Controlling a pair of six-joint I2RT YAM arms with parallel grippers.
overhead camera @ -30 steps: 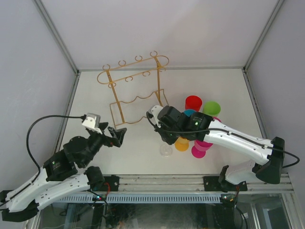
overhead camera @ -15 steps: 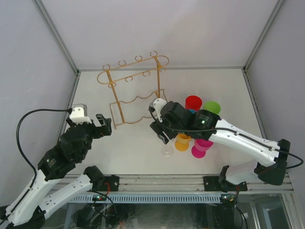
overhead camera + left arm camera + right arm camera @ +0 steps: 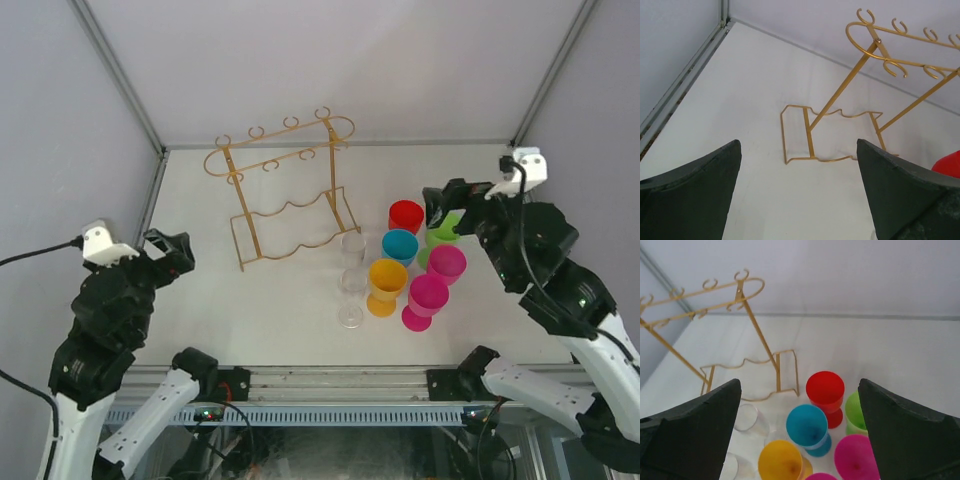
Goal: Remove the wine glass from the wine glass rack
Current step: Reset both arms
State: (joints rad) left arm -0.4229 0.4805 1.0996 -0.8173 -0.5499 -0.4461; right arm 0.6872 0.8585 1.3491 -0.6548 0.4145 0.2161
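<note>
The gold wire wine glass rack point(image 3: 246, 215) stands at the back of the table with nothing hanging from its loops; it also shows as the rack point(image 3: 808, 132) in the left wrist view and the rack point(image 3: 764, 337) in the right wrist view. Two clear wine glasses stand upright on the table off its right front corner: one wine glass point(image 3: 351, 284) nearer me and another point(image 3: 352, 245) behind it, the farther glass point(image 3: 747, 419) showing below my right wrist. My right gripper point(image 3: 445, 205) point(image 3: 800, 440) hangs open and empty above the coloured cups. My left gripper point(image 3: 165, 255) point(image 3: 797, 200) is open and empty, well left of the rack.
Coloured plastic goblets cluster right of the clear glasses: red point(image 3: 406, 215), blue point(image 3: 399, 246), green point(image 3: 443, 228), yellow point(image 3: 386, 280) and two magenta ones point(image 3: 447, 263). White enclosure walls with metal frame posts bound the table on three sides.
My right gripper has opened, let go of the nearer clear glass, and pulled up and back to the right. My left arm has drawn back to the left.
</note>
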